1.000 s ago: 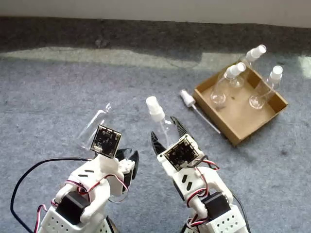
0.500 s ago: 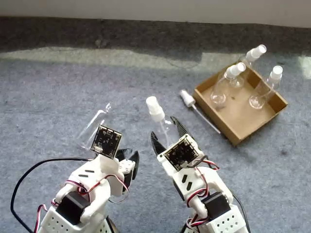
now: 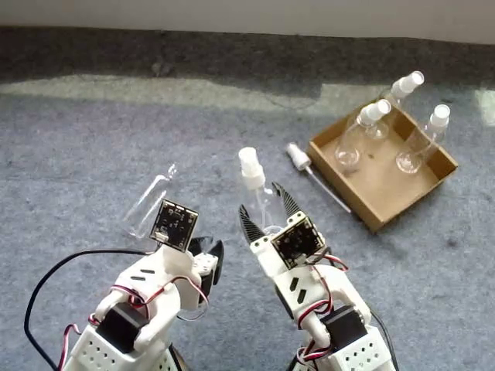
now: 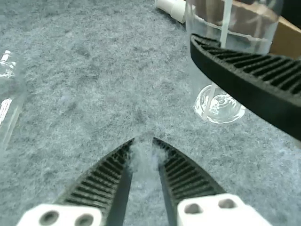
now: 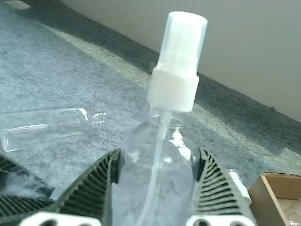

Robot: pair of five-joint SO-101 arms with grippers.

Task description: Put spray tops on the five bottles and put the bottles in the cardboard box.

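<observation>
— State of the right gripper [image 3: 260,199]: spread or pinching?
— Pinching a clear bottle [image 3: 265,207] at the belly, with one ribbed finger on each side.
— And the place of the clear bottle?
— Near the middle of the table [image 3: 85,131], a little toward the near edge. Upright, with a white spray top [image 3: 250,165] on the neck and a thin tube down inside. Cannot tell whether resting on the grey cover or held just above.
— State of the left gripper [image 3: 209,249]?
— Pressed almost together, with only a thin slit between the tips, and pinching nothing. Low over the table, just beside the clear bottle, on the side of the left edge.
— Other bottles?
— One empty bottle [image 3: 147,202] without a top, flat on its side toward the left edge, apart from both grippers. Three capped bottles [image 3: 348,147] [image 3: 380,124] [image 3: 414,151] inside the cardboard box [image 3: 383,185], all standing upright.
— Place of the cardboard box?
— Toward the far right corner, slantwise to the edges.
— Anything loose?
— One loose sprayer [image 3: 297,158] with a long tube, flat on the table between the clear bottle and the cardboard box, close along the box's wall.
</observation>
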